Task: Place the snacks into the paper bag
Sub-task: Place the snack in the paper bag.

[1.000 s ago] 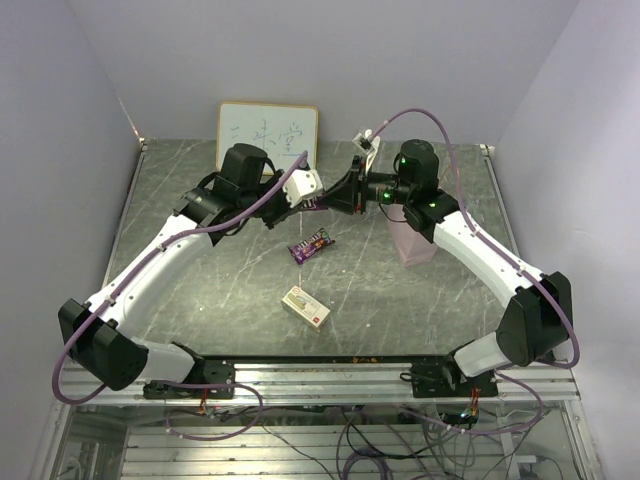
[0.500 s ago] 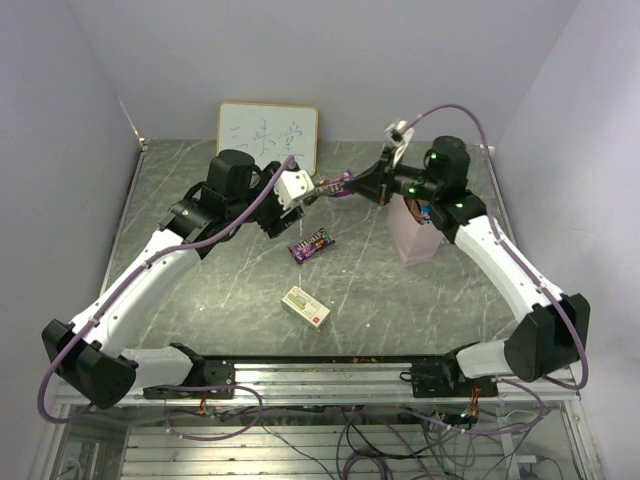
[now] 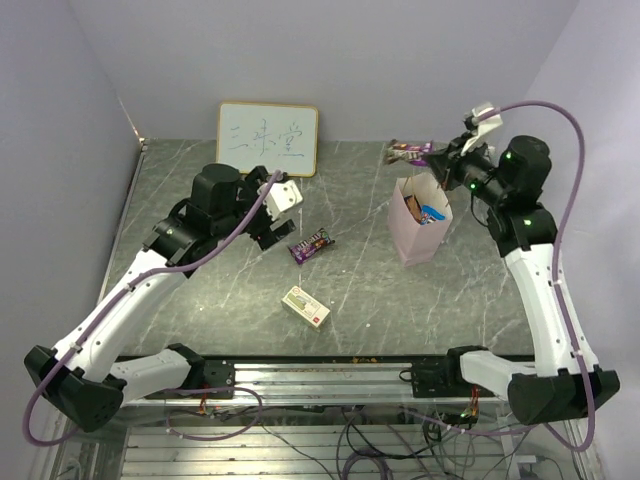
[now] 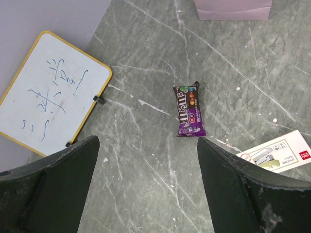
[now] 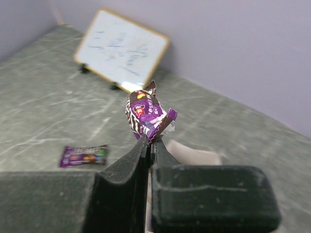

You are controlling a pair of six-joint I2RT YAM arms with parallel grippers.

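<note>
The pale pink paper bag [image 3: 420, 232] stands open at the right of the table, with a brown packet [image 3: 411, 206] and a blue-white bar [image 3: 432, 213] inside. My right gripper [image 3: 438, 157] hangs just above the bag's far rim, shut on the end of a purple-wrapped snack [image 3: 408, 150]. In the right wrist view the snack [image 5: 146, 114] sticks up from the pinched fingertips [image 5: 150, 141], with the bag's rim [image 5: 190, 150] below. A second purple packet [image 3: 311, 243] lies flat mid-table. Over the table to its left, my left gripper [image 3: 268, 214] is open and empty; in its own view the packet [image 4: 188, 109] lies just beyond the jaws.
A white writing board [image 3: 267, 138] leans against the back wall. A small white printed box [image 3: 306, 306] lies near the front centre, also seen as a box [image 4: 282, 151] at the right edge of the left wrist view. The bag's base [image 4: 233, 8] shows at the top there.
The purple snack passed from my left gripper to the right one. My right arm swung right and carried it over the bag. My left gripper opened wide and drew back left.
</note>
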